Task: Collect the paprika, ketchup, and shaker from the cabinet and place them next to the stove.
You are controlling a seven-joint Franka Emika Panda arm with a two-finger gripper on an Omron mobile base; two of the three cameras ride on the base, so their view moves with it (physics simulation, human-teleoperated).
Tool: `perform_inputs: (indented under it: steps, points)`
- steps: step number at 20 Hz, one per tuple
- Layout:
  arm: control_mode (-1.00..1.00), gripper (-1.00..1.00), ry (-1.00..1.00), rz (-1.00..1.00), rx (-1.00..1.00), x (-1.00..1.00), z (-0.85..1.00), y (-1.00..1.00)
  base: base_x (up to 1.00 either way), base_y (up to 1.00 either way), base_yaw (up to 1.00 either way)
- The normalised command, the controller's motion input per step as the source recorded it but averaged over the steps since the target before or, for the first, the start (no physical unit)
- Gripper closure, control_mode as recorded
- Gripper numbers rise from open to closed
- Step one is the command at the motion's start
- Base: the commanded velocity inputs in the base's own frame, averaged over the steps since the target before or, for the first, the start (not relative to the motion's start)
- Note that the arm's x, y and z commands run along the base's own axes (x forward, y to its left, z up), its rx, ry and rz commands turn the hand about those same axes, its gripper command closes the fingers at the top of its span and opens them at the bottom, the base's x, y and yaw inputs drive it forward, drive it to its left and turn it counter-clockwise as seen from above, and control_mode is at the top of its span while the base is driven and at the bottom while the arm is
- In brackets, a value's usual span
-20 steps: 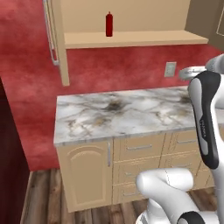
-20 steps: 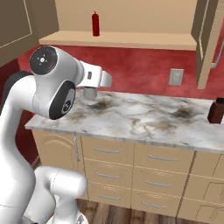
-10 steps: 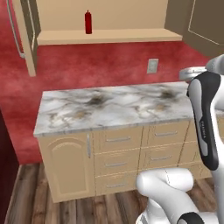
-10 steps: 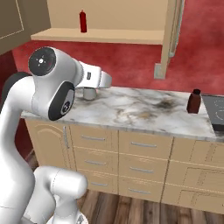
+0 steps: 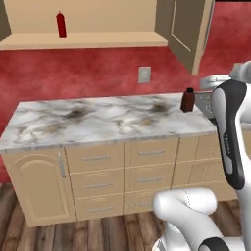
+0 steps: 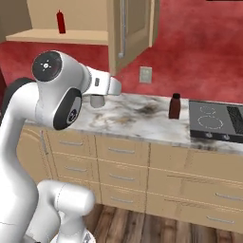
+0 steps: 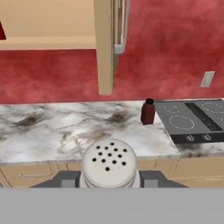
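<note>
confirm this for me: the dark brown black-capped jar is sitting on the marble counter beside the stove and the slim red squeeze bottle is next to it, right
Not quite. The dark brown black-capped jar does sit on the marble counter beside the stove, but the slim red squeeze bottle stands up on the cabinet shelf, as the right base view shows.

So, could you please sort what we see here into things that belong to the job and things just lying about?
Job:
- dark reddish-brown black-capped paprika jar
- slim red ketchup bottle
- pale grey-white shaker, held in gripper
- tan wooden cabinet
- dark grey stove

Just there:
- white wall outlet
- marble counter

Shaker base hidden behind fingers; stove cut by right edge (ketchup by left)
</note>
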Motion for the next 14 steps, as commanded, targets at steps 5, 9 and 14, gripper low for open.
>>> perform_inputs:
  steps: [5, 9, 14]
  points:
    - [1.00, 1.00, 0.00, 0.00, 0.00, 0.00, 0.00, 0.00, -0.37, -0.85, 0.08]
    - [1.00, 1.00, 0.00, 0.00, 0.00, 0.00, 0.00, 0.00, -0.10, -0.83, 0.09]
    - [1.00, 1.00, 0.00, 0.00, 0.00, 0.00, 0.00, 0.00, 0.10, -0.66, 0.04]
